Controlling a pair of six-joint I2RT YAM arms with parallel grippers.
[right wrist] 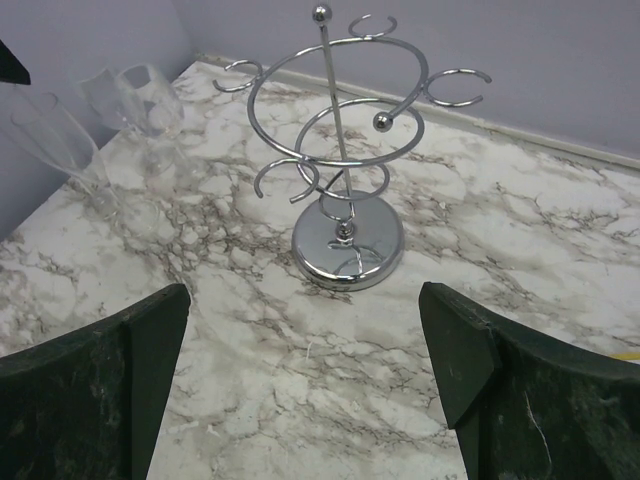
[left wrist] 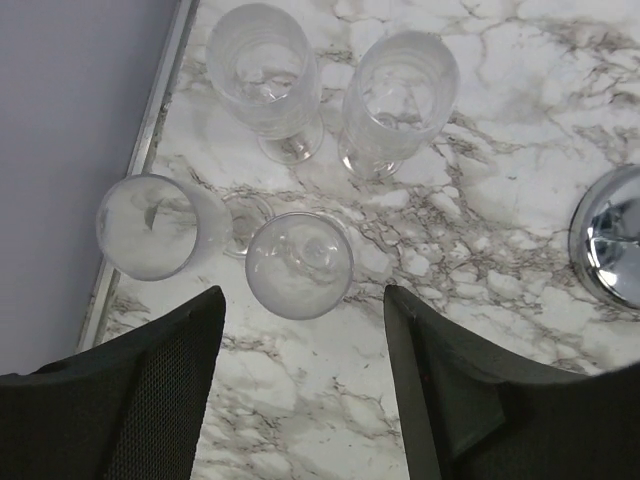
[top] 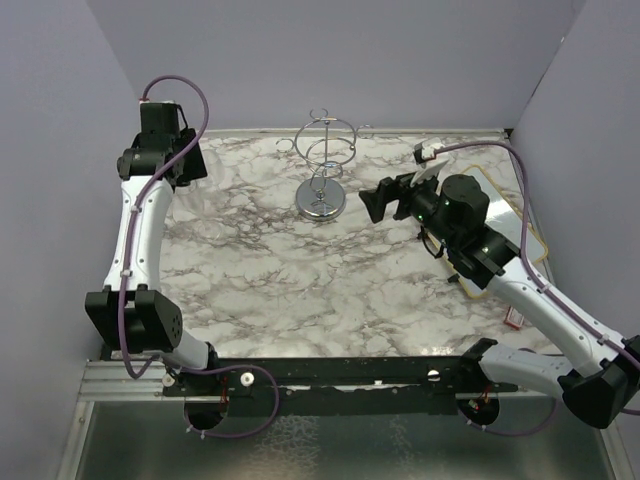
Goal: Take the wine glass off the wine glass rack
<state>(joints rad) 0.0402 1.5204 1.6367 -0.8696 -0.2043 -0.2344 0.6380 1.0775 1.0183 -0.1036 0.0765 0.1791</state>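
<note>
The wine glass rack (top: 322,165) stands at the back middle of the marble table, and its chrome loops (right wrist: 340,150) carry no glass. Several clear wine glasses stand upright on the table by the left wall. The nearest wine glass (left wrist: 299,265) is just ahead of my left gripper (left wrist: 303,330), which hovers above it, open, with nothing between its fingers. Another glass (left wrist: 150,225) stands to its left, and two more (left wrist: 265,65) (left wrist: 400,85) stand farther off. My right gripper (right wrist: 305,300) is open and empty, pointed at the rack from the right (top: 385,200).
The rack's mirrored base (left wrist: 610,235) shows at the right edge of the left wrist view. Grey walls enclose the table on three sides. A flat board with a yellow rim (top: 525,225) lies under the right arm at the right.
</note>
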